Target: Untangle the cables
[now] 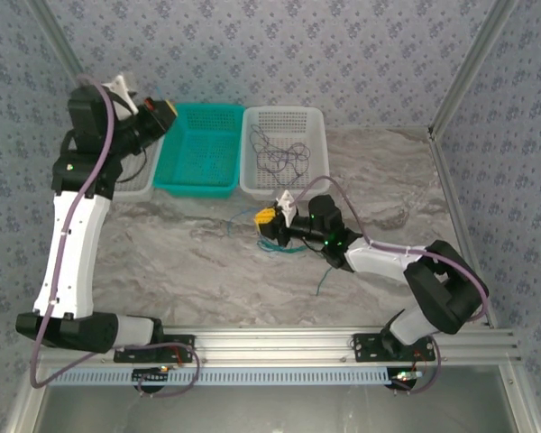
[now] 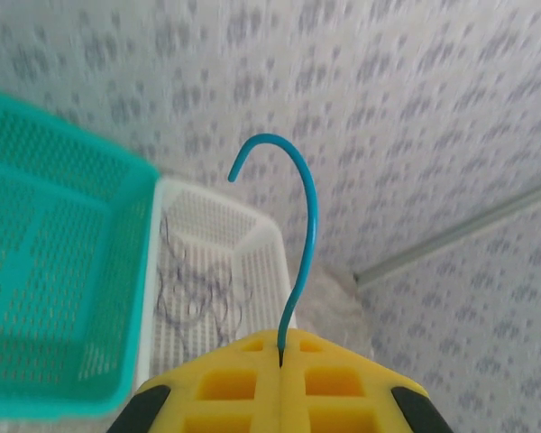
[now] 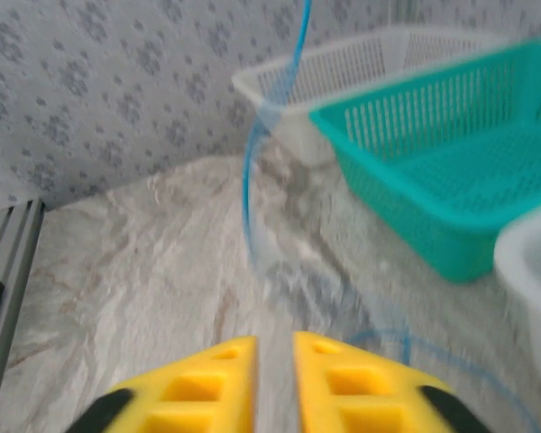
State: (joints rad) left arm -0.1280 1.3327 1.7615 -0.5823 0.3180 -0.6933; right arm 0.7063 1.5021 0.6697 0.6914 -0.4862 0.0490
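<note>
Overhead view, at 10 o'clock: the left gripper [image 1: 162, 112] is raised off the table [image 1: 180, 262], over the seam between a partly hidden white basket [image 1: 133, 188] and the teal basket [image 1: 198, 187]. In the left wrist view its yellow fingers [image 2: 225, 388] are pressed together with no gap, pinching the blue cable [image 2: 312, 216]. The cable's short free end rises from the seam and hooks over toward 11 o'clock.

At 12 o'clock, the teal basket stands flush against the right white basket [image 1: 323, 153]. The dark cables [image 1: 279, 153] lie in a loose tangle inside that basket.

Near centre, the right gripper [image 1: 263, 220] sits low over the table, pointing toward 9 o'clock. In the right wrist view its fingers [image 3: 225, 379] stand narrowly apart. Bare table shows through the gap and nothing is seen between them. In that view a blurred blue strand runs up from the table ahead of the fingers and leaves the frame at 12 o'clock.

Blue and green strands [image 1: 284, 245] lie on the table just beside the right gripper, at its 5 o'clock. A green cable [image 1: 325, 278] trails further toward 5 o'clock, under the right forearm.
</note>
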